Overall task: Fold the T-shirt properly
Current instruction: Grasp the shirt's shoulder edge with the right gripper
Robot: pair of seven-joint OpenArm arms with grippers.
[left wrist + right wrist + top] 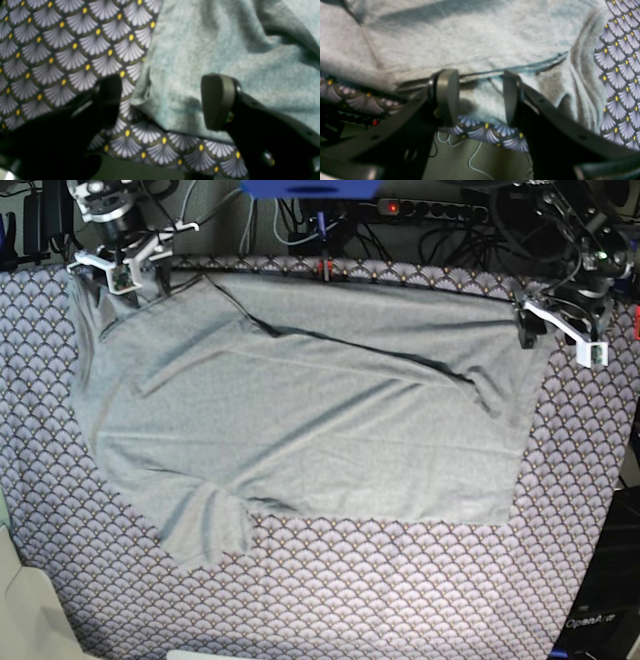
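The T-shirt (310,420) is lying spread on the patterned cloth (400,590). The left gripper (163,102) is hovering wide open over its corner, gripping nothing. The right gripper (480,96) is straddling the far edge, jaws parted, fabric between them unclamped.

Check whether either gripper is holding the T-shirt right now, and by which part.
Nothing is held. The left gripper stands open over a T-shirt corner; the right gripper has its jaws apart astride the shirt's edge, not clamping it.
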